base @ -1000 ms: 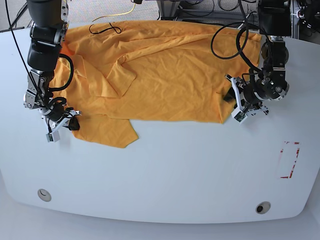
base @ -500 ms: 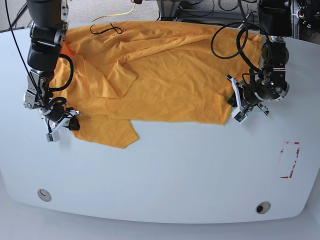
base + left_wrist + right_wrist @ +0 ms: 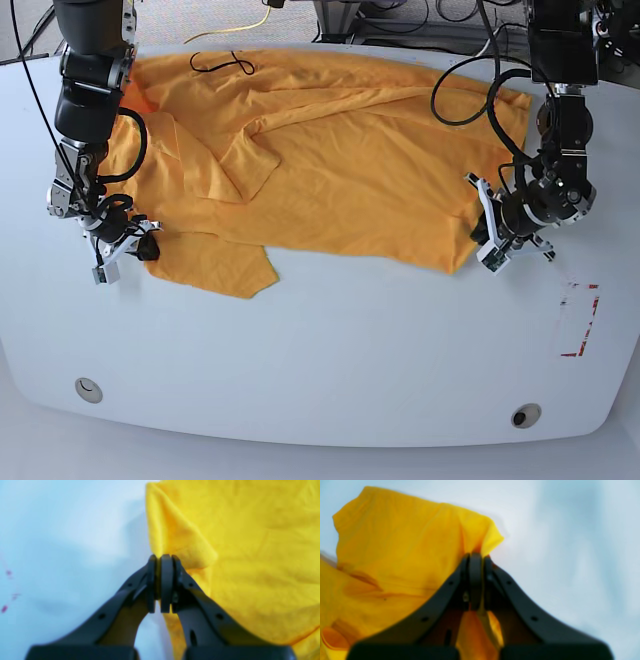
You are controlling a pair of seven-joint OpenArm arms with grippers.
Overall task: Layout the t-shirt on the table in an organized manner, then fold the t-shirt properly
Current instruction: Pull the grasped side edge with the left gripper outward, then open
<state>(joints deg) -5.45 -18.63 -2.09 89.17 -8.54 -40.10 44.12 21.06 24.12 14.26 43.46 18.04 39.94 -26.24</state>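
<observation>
The t-shirt lies spread across the upper half of the base view, reaching from the left arm-side edge of the frame to the upper right, on the table. It is a plain orange-yellow, soft and creased, not flat: long diagonal wrinkles run from the top centre toward the right, and a folded flap sits left of centre, its point aimed down and right. A thin black looped line lies at the shirt's top edge, upper left. The lower hem runs roughly level across the middle of the frame, with one tab of cloth hanging lower at the lower left, ending in a corner.

At the right of the base view, the left gripper is clamped onto the shirt's lower right corner. In the left wrist view its pads are pressed together on a pinch of yellow cloth, which bunches into a small raised fold just above the tips and fills the right half of that frame; the white tabletop fills the left half, with faint red marks at the far left.

At the left of the base view, the right gripper is closed on the shirt's left edge. The right wrist view shows its jaws shut on cloth that rises in a puffed fold in the upper left, with more fabric hanging between the fingers.

A red-tape outline sits at the right, apart from the shirt.
</observation>
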